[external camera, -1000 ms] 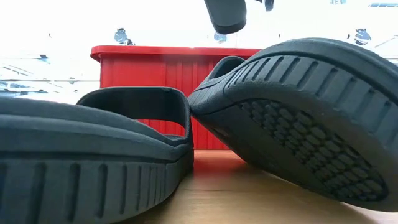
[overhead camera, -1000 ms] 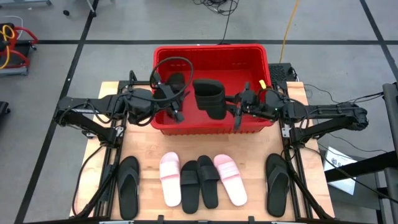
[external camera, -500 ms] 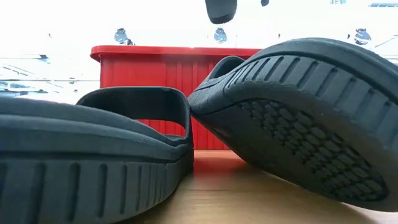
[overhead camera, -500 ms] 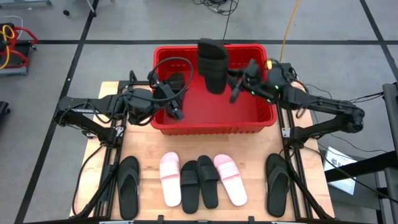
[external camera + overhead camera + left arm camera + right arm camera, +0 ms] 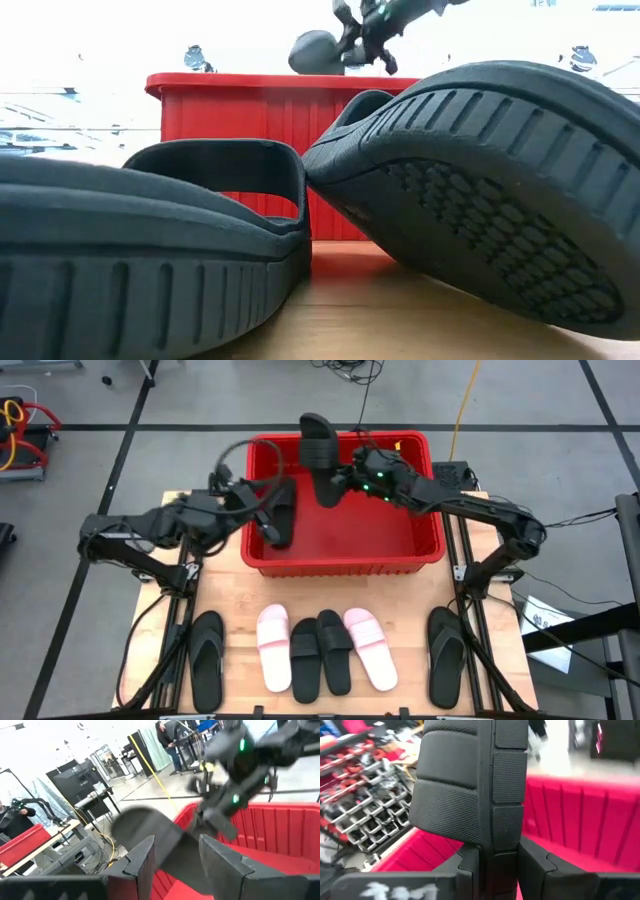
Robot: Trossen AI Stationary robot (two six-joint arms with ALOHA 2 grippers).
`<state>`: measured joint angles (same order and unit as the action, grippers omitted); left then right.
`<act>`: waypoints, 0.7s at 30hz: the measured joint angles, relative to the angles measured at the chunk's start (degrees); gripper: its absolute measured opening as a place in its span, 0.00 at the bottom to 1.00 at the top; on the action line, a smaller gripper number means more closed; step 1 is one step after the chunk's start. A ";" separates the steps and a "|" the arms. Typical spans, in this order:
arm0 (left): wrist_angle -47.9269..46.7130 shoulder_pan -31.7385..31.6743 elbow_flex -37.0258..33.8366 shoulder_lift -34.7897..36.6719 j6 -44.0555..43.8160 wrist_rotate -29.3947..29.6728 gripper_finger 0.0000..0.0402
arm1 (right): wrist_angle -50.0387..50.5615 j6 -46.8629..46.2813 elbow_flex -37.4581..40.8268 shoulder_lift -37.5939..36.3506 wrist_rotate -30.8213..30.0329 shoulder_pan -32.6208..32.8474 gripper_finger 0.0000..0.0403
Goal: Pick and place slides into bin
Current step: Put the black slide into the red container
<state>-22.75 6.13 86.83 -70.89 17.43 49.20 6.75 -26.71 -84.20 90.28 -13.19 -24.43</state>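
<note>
Gripping a black slide (image 5: 320,445) above the red bin (image 5: 430,540), the right end effector (image 5: 345,470) is clamped on it; the left end effector (image 5: 268,532), fingers apart, hangs above the bin's left side.

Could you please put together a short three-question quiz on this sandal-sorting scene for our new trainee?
1. True or false: the right gripper holds a black sandal above the red bin.
2. How many sandals lie in the row on the wooden table in front of the bin: (a) four, (b) six, (c) eight?
3. Fill in: the left gripper, at the bin's left side, has its fingers ____.

Key
1. True; its fingers clamp the sandal's edge, seen in the right wrist view.
2. (b) six: four black ones and a pale pink pair.
3. Open; nothing sits between them.
</note>
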 joint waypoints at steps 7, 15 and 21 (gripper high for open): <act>-3.72 0.00 0.02 4.74 -1.06 -0.01 0.40 | 2.04 -4.55 0.00 5.62 1.42 -1.61 0.19; -5.54 -0.11 0.02 6.12 -1.16 -0.06 0.40 | 6.37 -3.35 0.02 5.22 4.00 -3.37 0.19; -4.25 -0.54 0.02 5.56 -1.34 -0.10 0.40 | 12.36 2.95 -4.15 3.93 4.50 -5.23 0.19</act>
<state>-27.00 5.59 86.85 -65.33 16.09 49.10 19.10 -23.76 -88.36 94.22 -8.68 -29.66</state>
